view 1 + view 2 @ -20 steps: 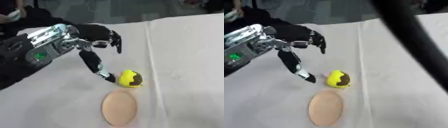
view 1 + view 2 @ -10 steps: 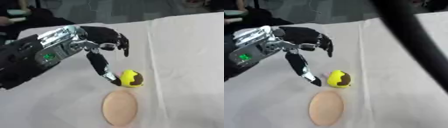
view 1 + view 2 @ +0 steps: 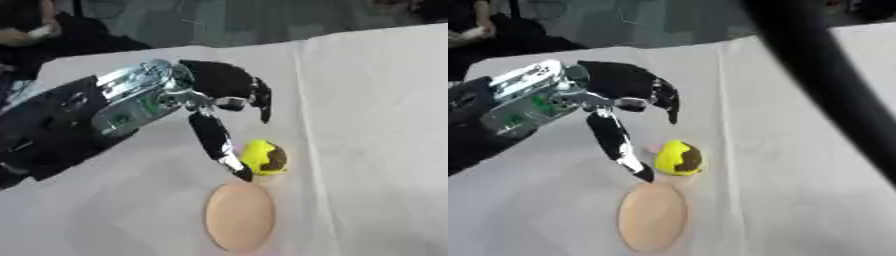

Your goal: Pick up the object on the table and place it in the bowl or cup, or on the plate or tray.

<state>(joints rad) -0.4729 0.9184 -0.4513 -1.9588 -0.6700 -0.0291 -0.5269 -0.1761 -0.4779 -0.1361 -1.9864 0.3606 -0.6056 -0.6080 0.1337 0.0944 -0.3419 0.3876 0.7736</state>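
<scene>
A small round yellow-and-brown toy (image 3: pixel 263 158) lies on the white-clothed table (image 3: pixel 367 150), beside the left hand's (image 3: pixel 219 95) lowered thumb, fingers spread above, holding nothing. Probably light and roll-prone; pinch its sides. A flat tan oval plate (image 3: pixel 238 216) lies just nearer.

The left hand (image 3: pixel 223 102) has closed in, its thumb now beside the yellow object (image 3: pixel 263 157).

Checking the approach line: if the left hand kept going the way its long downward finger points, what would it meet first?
Probably the tan plate just below the left hand. That finger's tip already sits beside the yellow object; whether they touch is unclear.
</scene>
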